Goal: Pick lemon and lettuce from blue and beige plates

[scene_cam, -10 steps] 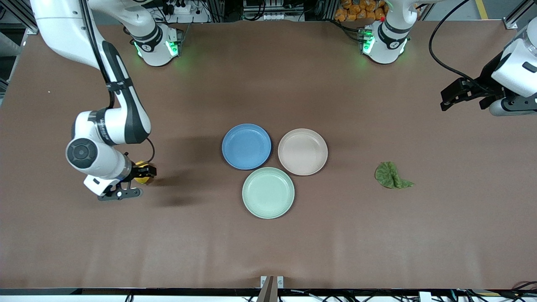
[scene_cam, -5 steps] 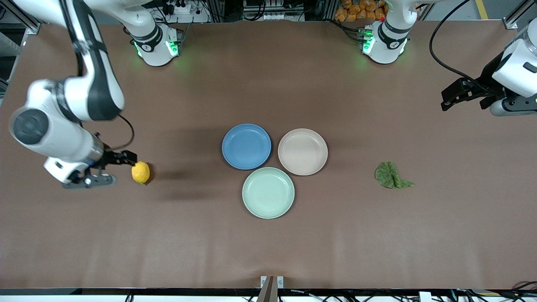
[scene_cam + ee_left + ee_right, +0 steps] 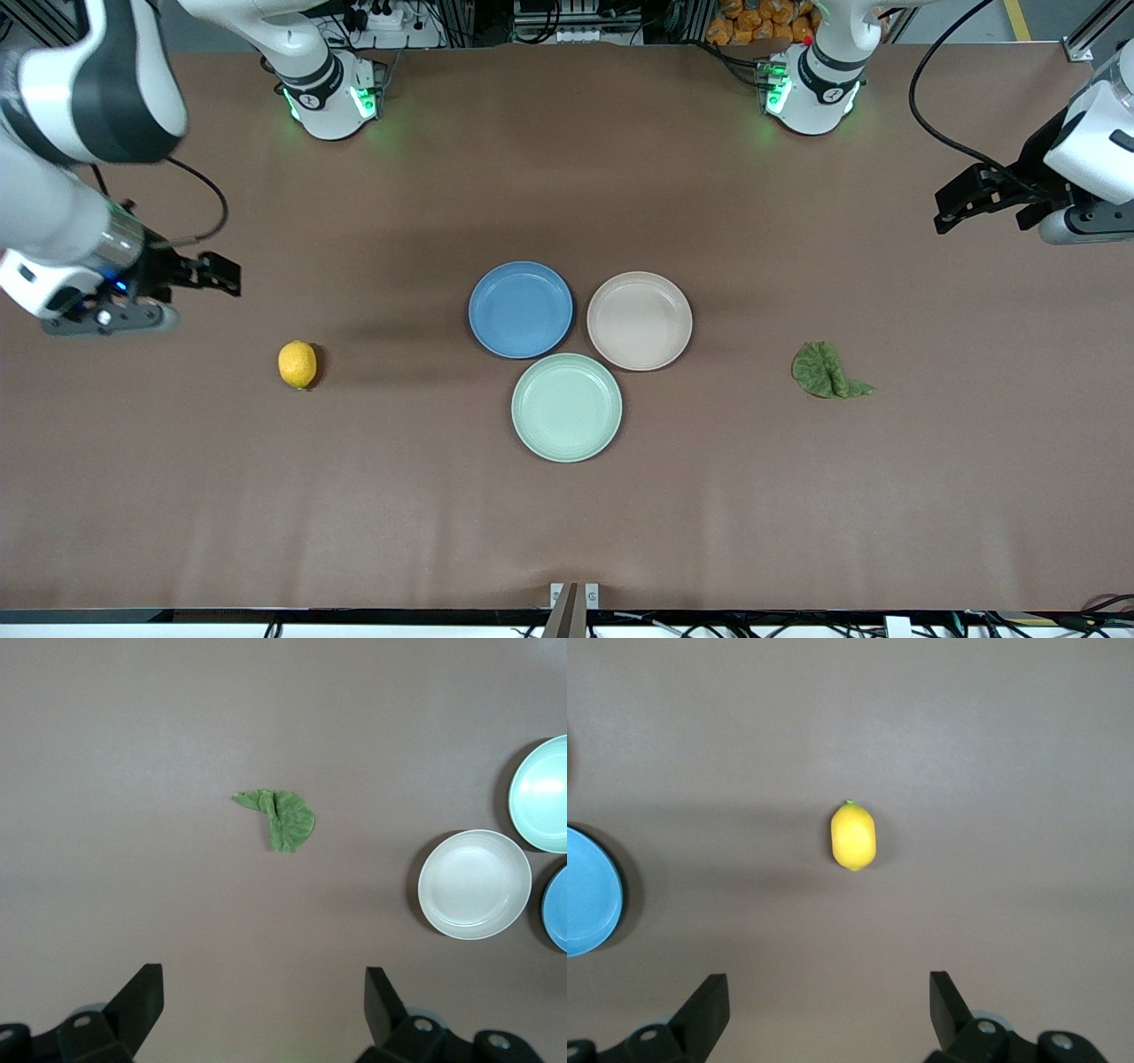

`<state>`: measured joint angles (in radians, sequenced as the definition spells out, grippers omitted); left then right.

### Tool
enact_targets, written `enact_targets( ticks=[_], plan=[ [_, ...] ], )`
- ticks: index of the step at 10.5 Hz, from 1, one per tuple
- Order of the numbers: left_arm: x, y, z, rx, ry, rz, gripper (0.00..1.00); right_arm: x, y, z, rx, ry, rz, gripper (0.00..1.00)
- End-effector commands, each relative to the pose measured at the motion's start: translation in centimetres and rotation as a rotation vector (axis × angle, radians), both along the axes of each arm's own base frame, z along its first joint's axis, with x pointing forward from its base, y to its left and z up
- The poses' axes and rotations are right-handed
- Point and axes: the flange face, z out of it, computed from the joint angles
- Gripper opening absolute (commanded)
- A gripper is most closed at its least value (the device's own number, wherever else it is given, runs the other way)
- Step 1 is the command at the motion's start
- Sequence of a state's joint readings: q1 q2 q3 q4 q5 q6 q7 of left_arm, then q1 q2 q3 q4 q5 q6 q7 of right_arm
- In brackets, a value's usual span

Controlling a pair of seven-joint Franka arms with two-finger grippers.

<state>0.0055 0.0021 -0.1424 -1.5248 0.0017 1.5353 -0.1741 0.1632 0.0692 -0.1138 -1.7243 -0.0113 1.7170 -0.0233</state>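
Right gripper [image 3: 208, 275] is up at the left edge of the front frame, over bare table, fingers spread wide and holding nothing. Its wrist view shows both finger tips well apart with the lemon lying free between and past them.

Nearest the front camera, low in the middle of the frame, sits the mint-green plate [image 3: 567, 447], nothing on it. A little higher, at lower left, the lemon [image 3: 297, 363] rests on the brown table [image 3: 567, 532] by itself, well apart from every plate. Level with it toward the right side of the frame, the lettuce [image 3: 826, 370] lies folded on the cloth, pointed tail out, also well away from the plates.

Just above the mint plate, dead centre, the blue plate [image 3: 520, 309] and the beige plate [image 3: 639, 320] sit side by side, both bare.

At the upper right edge, the left gripper [image 3: 961, 197] waits over the table, fingers parted too, and its wrist view looks down on the lettuce with nothing gripped.

So by my reading, the job looks done: both plates are cleared, each item is down on the table at its own arm's end, and neither gripper has anything to let go of. All I'd expect left is for the arms to park.
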Motion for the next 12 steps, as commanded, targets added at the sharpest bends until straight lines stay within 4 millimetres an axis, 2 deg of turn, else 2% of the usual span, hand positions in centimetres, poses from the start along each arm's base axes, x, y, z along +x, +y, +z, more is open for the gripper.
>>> enact_targets(
  ticks=[1, 5, 7, 9, 12],
  plan=[
    [-0.5, 0.4, 0.4, -0.01, 0.002, -0.026, 1.0, -1.8, -1.1, 2.8, 0.021, 0.006, -0.024, 1.0],
    [-0.4, 0.1, 0.2, -0.005, 0.006, -0.034, 1.0, -3.8, -2.3, 7.7, 0.025, -0.014, -0.043, 1.0],
    [-0.3, 0.3, 0.0, -0.004, 0.009, -0.033, 1.0, -4.0, -3.2, 10.0, 0.021, -0.029, -0.06, 1.0],
    [-0.2, 0.4, -0.2, 0.017, 0.01, -0.033, 1.0, -3.9, -3.9, 11.5, 0.02, -0.063, -0.072, 1.0],
    [-0.2, 0.6, -0.1, 0.017, 0.008, -0.03, 1.0, -3.8, -5.6, 11.5, 0.023, -0.058, -0.099, 1.0]
  ],
)
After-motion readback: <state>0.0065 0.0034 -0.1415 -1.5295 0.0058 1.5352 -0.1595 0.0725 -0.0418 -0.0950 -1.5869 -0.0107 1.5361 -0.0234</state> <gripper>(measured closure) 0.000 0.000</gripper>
